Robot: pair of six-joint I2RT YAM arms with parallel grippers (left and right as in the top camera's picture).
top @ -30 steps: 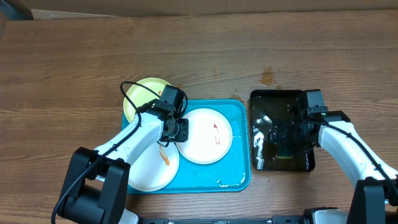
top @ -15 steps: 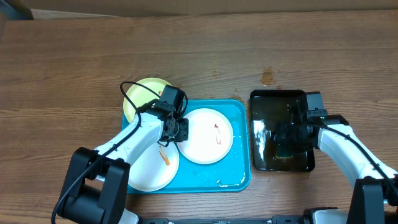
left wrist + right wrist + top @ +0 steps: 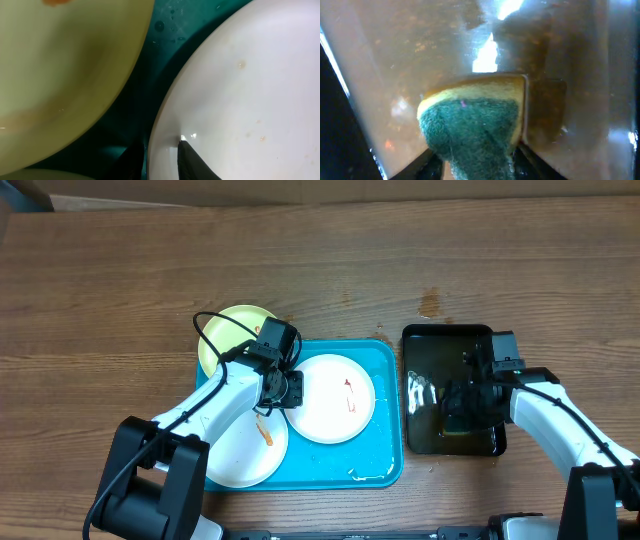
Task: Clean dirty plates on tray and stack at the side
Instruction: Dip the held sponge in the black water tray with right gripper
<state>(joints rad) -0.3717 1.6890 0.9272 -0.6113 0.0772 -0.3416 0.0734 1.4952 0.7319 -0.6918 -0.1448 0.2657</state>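
Note:
The turquoise tray [image 3: 385, 450] holds a white plate [image 3: 335, 402] with an orange-red smear and a second white plate [image 3: 245, 452] with an orange smear at its front left. A pale yellow-green plate [image 3: 228, 330] lies at the tray's back left corner. My left gripper [image 3: 290, 392] is partly open around the left rim of the first white plate [image 3: 240, 100], one finger under the rim and one on top [image 3: 162, 157]. My right gripper [image 3: 462, 402] is closing on a yellow-and-green sponge [image 3: 475, 120] inside the black tray.
The glossy black tray [image 3: 425, 340] stands to the right of the turquoise tray with brownish liquid in it [image 3: 420, 45]. A dark stain [image 3: 431, 304] marks the wooden table behind it. Water drops lie on the turquoise tray's front right.
The right gripper has lowered slightly and closed further around the sponge in the black tray. The left gripper and the plates have not moved.

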